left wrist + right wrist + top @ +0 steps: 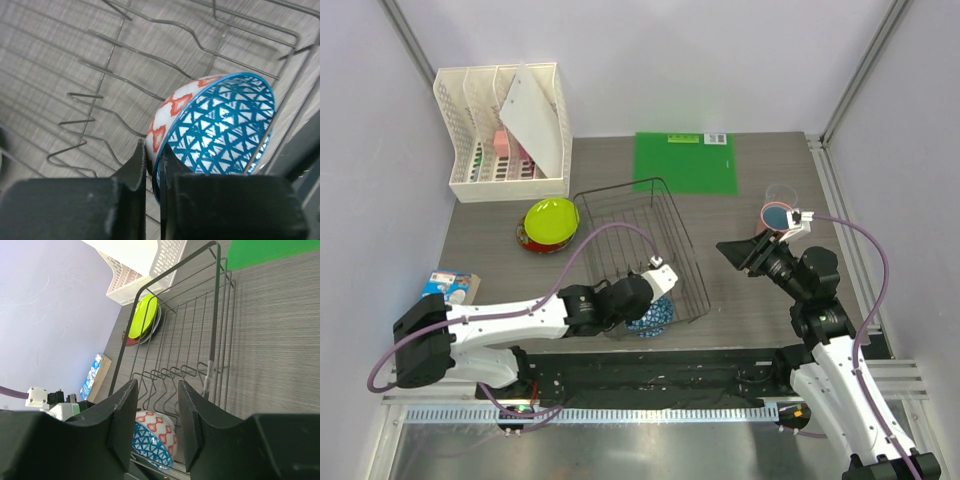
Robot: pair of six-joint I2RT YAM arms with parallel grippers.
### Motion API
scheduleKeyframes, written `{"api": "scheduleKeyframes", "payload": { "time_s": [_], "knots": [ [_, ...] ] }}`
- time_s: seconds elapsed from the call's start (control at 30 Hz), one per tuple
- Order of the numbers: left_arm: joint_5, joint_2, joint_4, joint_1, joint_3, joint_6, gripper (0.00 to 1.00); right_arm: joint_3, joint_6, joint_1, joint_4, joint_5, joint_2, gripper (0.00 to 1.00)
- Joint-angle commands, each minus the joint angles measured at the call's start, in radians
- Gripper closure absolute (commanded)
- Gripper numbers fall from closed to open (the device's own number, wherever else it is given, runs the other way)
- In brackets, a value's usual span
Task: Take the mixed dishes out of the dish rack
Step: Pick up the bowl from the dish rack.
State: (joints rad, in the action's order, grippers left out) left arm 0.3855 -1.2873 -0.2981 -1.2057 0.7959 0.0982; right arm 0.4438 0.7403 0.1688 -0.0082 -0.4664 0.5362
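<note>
The dark wire dish rack [640, 250] stands mid-table. A blue-and-white patterned bowl [652, 316] with red diamonds outside lies tilted at its near end. My left gripper [655, 285] is shut on the bowl's rim [225, 125], one finger inside and one outside [154, 150]. My right gripper [735, 252] hovers right of the rack, open and holding nothing [157, 390]; the bowl [157, 437] shows beyond its fingers. A yellow-green plate [551, 218] lies stacked on a dark red plate [530, 243] left of the rack. The salmon-pink cup [778, 215] and glass tumbler [780, 193] stand at the right.
A white lattice file organizer [505, 130] stands at the back left. A green mat [685, 163] lies behind the rack. A small blue-and-white box [450, 287] sits at the table's left edge. Walls close in on both sides.
</note>
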Motion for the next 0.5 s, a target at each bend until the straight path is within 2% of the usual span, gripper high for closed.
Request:
{"api": "scheduleKeyframes", "payload": {
  "time_s": [0.0, 0.3, 0.47],
  "knots": [
    [0.05, 0.077, 0.014, -0.012, 0.035, 0.008, 1.0, 0.019, 0.011, 0.005, 0.028, 0.002, -0.018, 0.57],
    [0.056, 0.172, -0.024, -0.045, 0.088, -0.014, 1.0, 0.032, 0.004, 0.005, 0.014, 0.009, -0.03, 0.57],
    [0.046, 0.168, -0.036, -0.046, 0.105, -0.026, 1.0, 0.022, 0.008, 0.006, -0.012, 0.012, -0.031, 0.57]
  ]
}}
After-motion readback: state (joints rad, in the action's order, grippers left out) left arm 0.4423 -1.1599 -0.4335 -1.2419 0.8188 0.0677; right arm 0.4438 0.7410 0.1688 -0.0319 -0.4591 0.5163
